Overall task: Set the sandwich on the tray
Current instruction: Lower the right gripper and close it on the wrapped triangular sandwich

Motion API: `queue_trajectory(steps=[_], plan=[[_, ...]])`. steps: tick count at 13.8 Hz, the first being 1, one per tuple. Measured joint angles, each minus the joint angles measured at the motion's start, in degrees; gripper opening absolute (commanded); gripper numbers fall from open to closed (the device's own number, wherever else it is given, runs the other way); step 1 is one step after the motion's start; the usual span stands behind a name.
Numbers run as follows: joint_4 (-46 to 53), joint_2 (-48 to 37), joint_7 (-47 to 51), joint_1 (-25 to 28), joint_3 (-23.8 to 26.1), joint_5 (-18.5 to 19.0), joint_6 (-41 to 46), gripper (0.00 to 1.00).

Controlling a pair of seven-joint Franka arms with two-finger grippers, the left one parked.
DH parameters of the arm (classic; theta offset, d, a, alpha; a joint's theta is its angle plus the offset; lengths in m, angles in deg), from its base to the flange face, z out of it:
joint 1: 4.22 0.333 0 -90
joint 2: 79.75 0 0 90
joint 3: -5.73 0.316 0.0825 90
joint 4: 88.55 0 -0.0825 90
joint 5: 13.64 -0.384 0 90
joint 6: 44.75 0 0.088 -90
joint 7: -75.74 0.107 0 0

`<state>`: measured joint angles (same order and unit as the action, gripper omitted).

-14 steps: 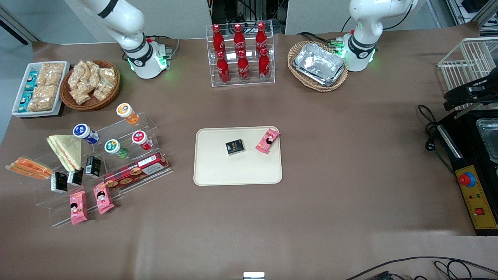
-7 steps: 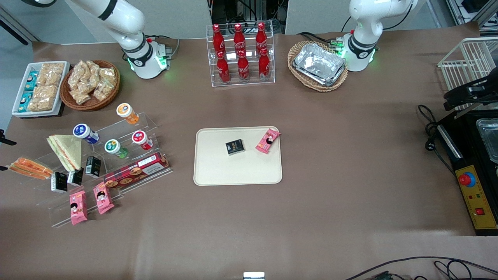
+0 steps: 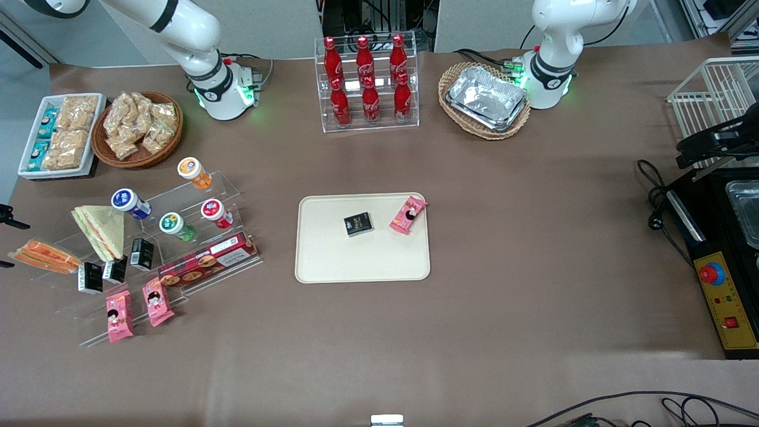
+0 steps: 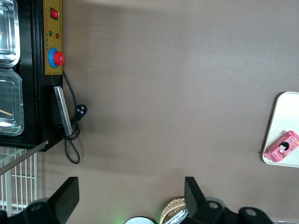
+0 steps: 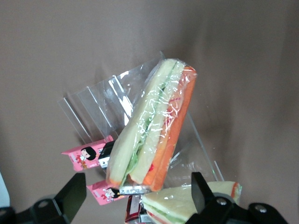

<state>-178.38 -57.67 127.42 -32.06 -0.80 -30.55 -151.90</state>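
The sandwich [image 3: 44,255] is a slim clear-wrapped pack with orange and pale stripes. It lies on the clear stepped stand [image 3: 148,261] at the working arm's end of the table. My right gripper [image 5: 136,186] hangs open well above the sandwich [image 5: 154,126], its dark fingers [image 5: 70,196] spread wider than the pack and touching nothing. In the front view only the gripper's [image 3: 5,239] fingertips show at the frame's edge, beside the sandwich. The cream tray [image 3: 356,261] lies mid-table, holding a black box [image 3: 358,224] and a pink snack pack [image 3: 407,215].
A larger triangular sandwich [image 3: 101,228] leans close beside the slim one. The stand also holds pink snack packs [image 3: 118,317], small black boxes [image 3: 90,277], a red biscuit box [image 3: 207,259] and capped cups [image 3: 130,203]. A snack basket [image 3: 137,129] and white bin [image 3: 59,135] sit farther from the camera.
My gripper's fingertips have come into the front view at the frame's edge beside the sandwich. The sandwich and the things on the tray have not moved.
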Motion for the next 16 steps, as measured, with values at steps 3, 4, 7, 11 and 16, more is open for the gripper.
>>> queue_trajectory(steps=[3, 4, 7, 11, 16], plan=[[0.00, 0.21, 3.44, 0.13, 0.04, 0.00, -0.37, 1.00], [0.00, 0.39, 4.15, 0.16, 0.07, 0.00, -0.79, 1.00], [-0.06, 1.73, 4.92, 0.19, 0.07, -0.13, -1.98, 1.00], [-0.25, 4.14, 5.29, 0.19, 0.08, -0.25, -2.78, 0.96], [-0.40, 5.10, 3.90, 0.26, 0.08, -0.26, -2.83, 0.38]])
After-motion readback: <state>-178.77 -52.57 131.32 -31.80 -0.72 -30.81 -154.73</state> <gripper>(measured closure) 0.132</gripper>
